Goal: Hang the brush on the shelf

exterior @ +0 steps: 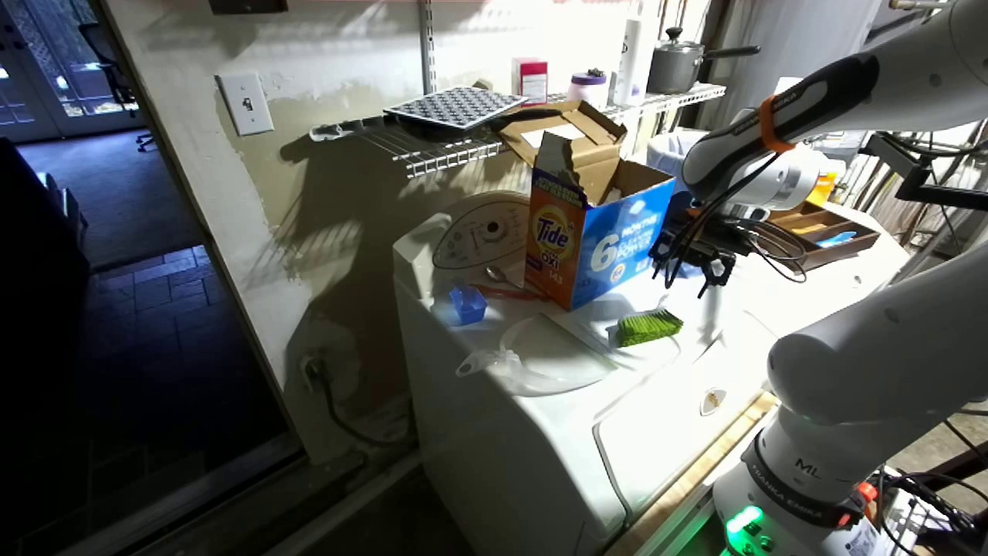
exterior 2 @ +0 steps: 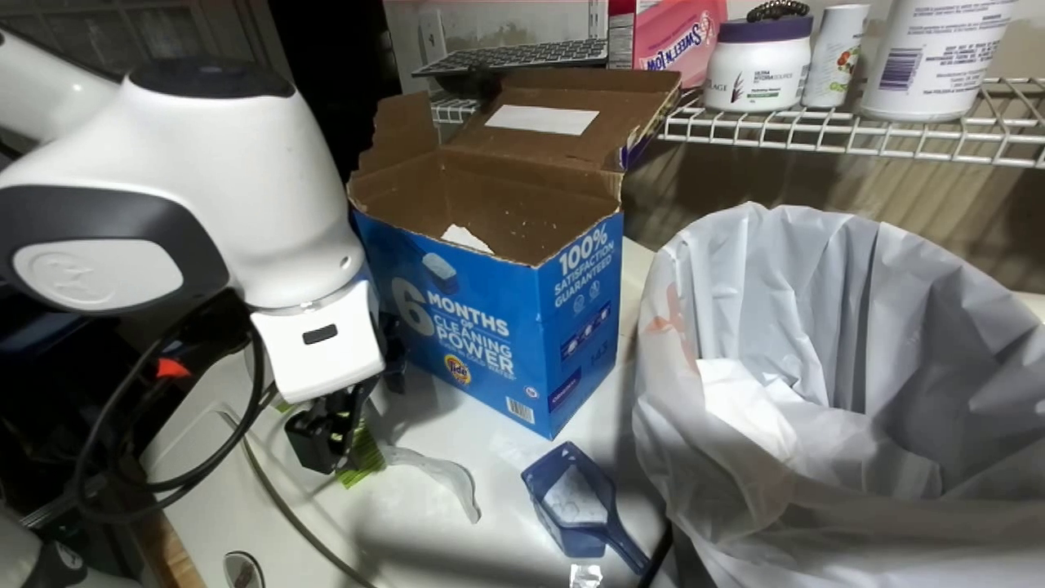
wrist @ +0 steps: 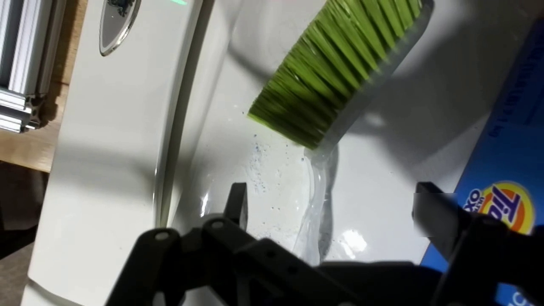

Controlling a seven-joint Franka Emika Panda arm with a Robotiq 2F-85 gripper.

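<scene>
The brush has lime-green bristles [wrist: 340,70] and a clear handle [wrist: 316,204]. It rests on the white washer top [exterior: 556,309], with green bristles [exterior: 650,327] and handle [exterior 2: 441,474] visible in both exterior views. My gripper [wrist: 333,202] is open above it, one finger on each side of the handle in the wrist view, and nothing is held. In an exterior view the gripper [exterior 2: 351,425] covers part of the bristles. The shelf, a wire rack [exterior: 455,161] on the wall, stands higher, behind the detergent box.
The tall orange-and-blue detergent box [exterior: 598,232], flaps up, stands close beside the gripper. A lined bin [exterior 2: 816,457] and blue scoop [exterior 2: 567,502] are nearby. Also on the washer is a small blue cup [exterior: 468,303]. The shelf carries a checkered board [exterior: 455,106], jars and a pot [exterior: 675,68].
</scene>
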